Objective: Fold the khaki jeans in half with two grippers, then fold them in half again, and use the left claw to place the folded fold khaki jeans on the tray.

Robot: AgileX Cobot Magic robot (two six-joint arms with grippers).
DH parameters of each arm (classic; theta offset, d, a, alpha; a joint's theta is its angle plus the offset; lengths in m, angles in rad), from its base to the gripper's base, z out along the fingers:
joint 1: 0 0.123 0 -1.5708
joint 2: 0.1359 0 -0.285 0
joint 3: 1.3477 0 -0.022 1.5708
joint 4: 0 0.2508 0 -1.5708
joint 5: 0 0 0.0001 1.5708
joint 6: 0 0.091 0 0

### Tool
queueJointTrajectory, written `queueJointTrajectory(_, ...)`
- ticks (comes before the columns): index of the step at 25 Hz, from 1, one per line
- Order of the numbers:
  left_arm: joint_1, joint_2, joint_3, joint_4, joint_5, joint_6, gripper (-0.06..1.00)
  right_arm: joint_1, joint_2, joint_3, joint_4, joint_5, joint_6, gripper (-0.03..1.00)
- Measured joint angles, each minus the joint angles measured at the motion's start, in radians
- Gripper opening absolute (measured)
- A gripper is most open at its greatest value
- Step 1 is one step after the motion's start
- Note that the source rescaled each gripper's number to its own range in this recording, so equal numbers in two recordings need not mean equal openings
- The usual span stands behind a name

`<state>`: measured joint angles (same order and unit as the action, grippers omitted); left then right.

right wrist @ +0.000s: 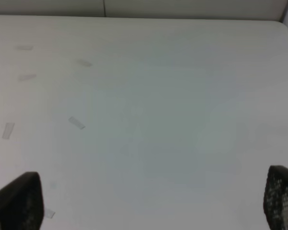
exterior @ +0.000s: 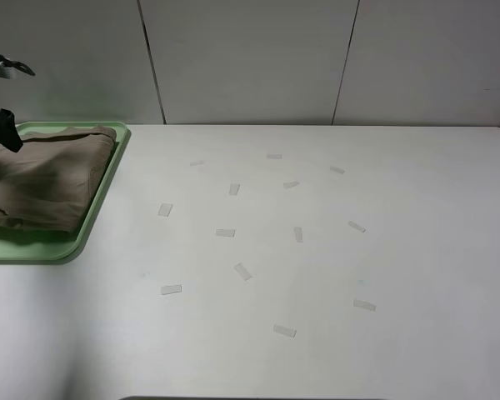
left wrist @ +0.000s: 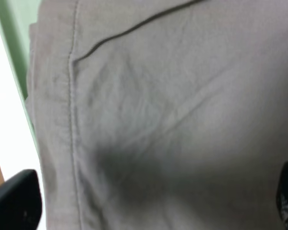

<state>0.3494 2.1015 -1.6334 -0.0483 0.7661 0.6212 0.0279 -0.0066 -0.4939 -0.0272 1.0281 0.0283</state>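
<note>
My black right claw [right wrist: 149, 203] hangs over a plain white tabletop [right wrist: 173, 124], with one dark fingertip [right wrist: 17, 201] at about eight o'clock and the other, with a dotted, textured pad, at about four o'clock. They stand far apart with nothing between them but bare table. Several small pale, translucent rectangular tape strips [right wrist: 77, 122] lie flat on the surface, scattered from nine round to eleven o'clock; one more sits just beside my eight o'clock fingertip. At twelve o'clock the table meets what looks like a pale wall panel [right wrist: 182, 7] with a dark vertical seam, though the picture is soft there.
</note>
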Motion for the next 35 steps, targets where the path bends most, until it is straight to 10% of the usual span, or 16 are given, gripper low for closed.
queueJointTrajectory(14,0.000,-0.199,0.000,0.000,0.389,-0.178,1.00,0.000,0.000,0.000,0.000,0.000,0.000,1.00)
queueJointTrajectory(35,0.000,-1.150,0.612,-0.069,0.396,-0.227,1.00,0.000,0.000,0.000,0.000,0.000,0.000,1.00)
